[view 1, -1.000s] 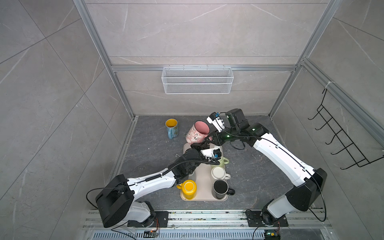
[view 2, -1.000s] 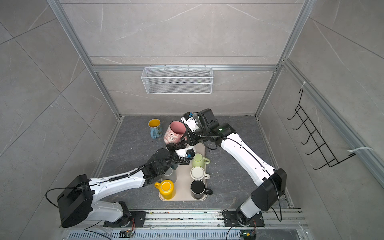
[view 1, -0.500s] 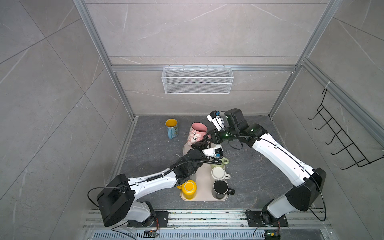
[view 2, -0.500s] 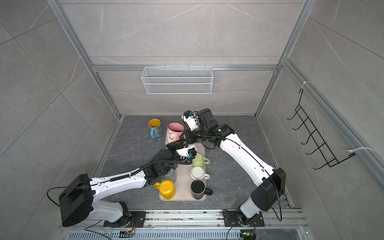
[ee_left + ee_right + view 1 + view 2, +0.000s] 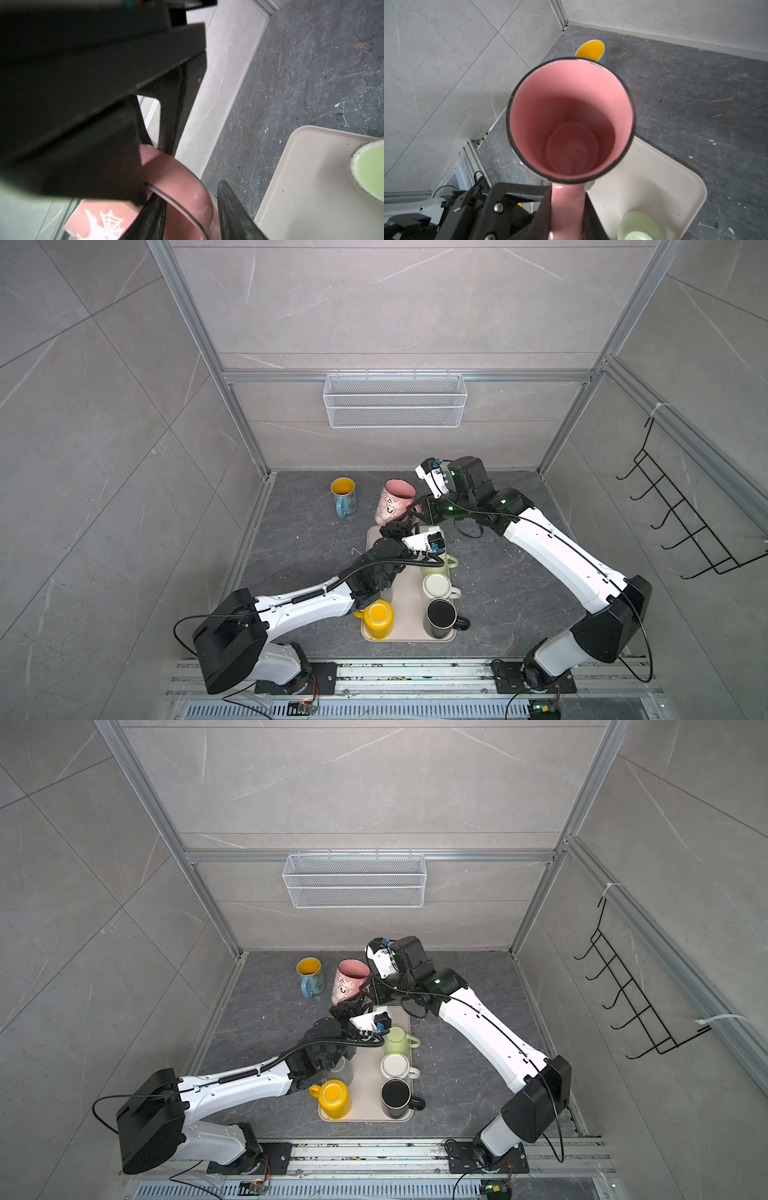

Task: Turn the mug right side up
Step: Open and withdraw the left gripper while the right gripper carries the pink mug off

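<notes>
The pink mug (image 5: 395,502) stands mouth up, leaning slightly, at about 11 o'clock off the far corner of the beige tray (image 5: 409,605) in both top views. Whether its base rests on the dark tabletop (image 5: 316,539) cannot be told.

The right arm stretches from its base at 5 o'clock, elbow bent, wrist dipping toward the mug from 3 o'clock. The right gripper (image 5: 417,510) is clamped on the mug's handle; the right wrist view looks straight down into the pink interior (image 5: 571,120) with the handle pinched between the black jaws (image 5: 568,209).

The left arm reaches low and long from 7 o'clock across the tray, its left gripper (image 5: 399,529) at the mug's 6 o'clock, close to the base. In the left wrist view its jaws stand apart (image 5: 191,218), the mug's pink wall (image 5: 176,187) between them.

A blue mug (image 5: 344,497) stands upright at the pink mug's 9 o'clock. On the tray sit a green mug (image 5: 436,568), a white mug (image 5: 438,585), a black mug (image 5: 442,614) and a yellow mug (image 5: 378,614).
</notes>
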Controlling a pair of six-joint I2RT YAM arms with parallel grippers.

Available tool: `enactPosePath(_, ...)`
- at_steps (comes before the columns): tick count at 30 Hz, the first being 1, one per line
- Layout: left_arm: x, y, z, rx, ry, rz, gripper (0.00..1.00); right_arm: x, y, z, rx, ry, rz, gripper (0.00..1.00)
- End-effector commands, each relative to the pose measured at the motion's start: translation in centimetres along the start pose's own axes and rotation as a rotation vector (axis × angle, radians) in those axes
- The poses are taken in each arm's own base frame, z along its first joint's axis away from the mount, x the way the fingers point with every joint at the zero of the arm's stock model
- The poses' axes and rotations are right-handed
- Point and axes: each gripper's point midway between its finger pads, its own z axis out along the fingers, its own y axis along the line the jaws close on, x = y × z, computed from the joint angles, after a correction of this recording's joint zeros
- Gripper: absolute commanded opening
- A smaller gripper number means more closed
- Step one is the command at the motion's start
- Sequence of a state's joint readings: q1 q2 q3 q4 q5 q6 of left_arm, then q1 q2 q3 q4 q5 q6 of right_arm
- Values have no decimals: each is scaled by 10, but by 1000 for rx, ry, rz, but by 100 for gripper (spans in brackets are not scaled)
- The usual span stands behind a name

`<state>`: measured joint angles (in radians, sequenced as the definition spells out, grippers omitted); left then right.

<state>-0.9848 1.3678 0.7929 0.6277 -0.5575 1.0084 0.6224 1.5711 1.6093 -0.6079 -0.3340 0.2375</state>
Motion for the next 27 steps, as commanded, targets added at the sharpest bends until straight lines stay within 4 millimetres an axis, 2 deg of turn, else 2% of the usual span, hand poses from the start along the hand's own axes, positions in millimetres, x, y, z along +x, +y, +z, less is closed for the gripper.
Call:
enactPosePath(1,-11,78,-18,-233,-15,-111,46,-19,-3,-6,37,-69,-2,0)
enactPosePath(10,1,94,-40,-255,13,-141,49,-42,-13,10,83,-123,30,0)
enactPosePath(15,14,102,-52,-254,38,-213,53,-53,-23,24,124,-142,69,0)
enactPosePath(21,49,121,-60,-254,119,-429,54,-65,-31,43,189,-178,63,0)
enactPosePath(27,85,135,-65,-235,206,-706,57,-72,-36,77,257,-181,36,0)
